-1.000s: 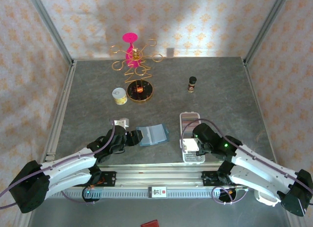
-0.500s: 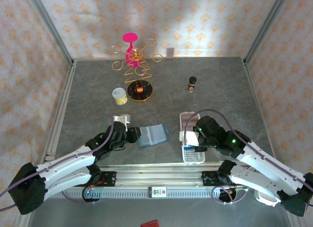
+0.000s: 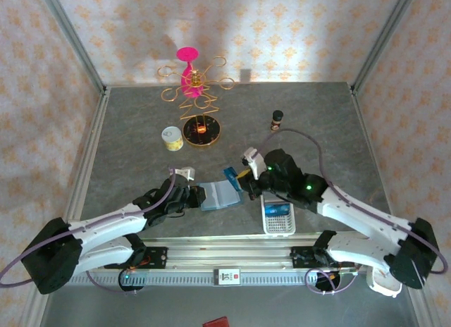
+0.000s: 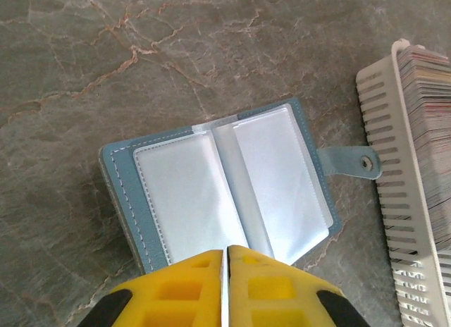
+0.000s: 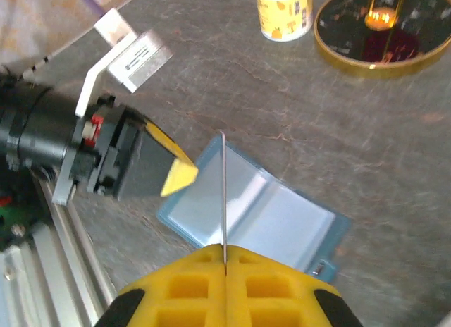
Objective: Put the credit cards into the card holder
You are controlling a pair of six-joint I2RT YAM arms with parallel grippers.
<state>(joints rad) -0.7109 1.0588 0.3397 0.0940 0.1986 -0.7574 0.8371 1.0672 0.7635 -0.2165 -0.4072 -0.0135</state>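
Observation:
The teal card holder [image 4: 211, 193] lies open on the grey table, its clear sleeves up and its tab [image 4: 352, 162] to the right. My left gripper [image 4: 227, 255] is shut on the near edge of a sleeve. From above, this left gripper [image 3: 196, 194] sits at the left edge of the card holder [image 3: 222, 194]. My right gripper [image 5: 225, 251] is shut on a credit card [image 5: 224, 186], seen edge-on as a thin line over the card holder [image 5: 282, 218]. From above, the card [image 3: 232, 176] is bright blue and hangs at the holder's far right corner, in the right gripper [image 3: 242, 177].
A white slotted tray [image 3: 279, 228] with several cards stands right of the holder, near the front edge; the same tray [image 4: 384, 130] is at the right in the left wrist view. A yellow can [image 3: 172, 137], a gold wire stand [image 3: 197, 105] and a small dark bottle [image 3: 277, 119] stand farther back.
My right arm rose from the white tray and swung left with the blue card, ending over the card holder. My left gripper closed at the holder's left edge.

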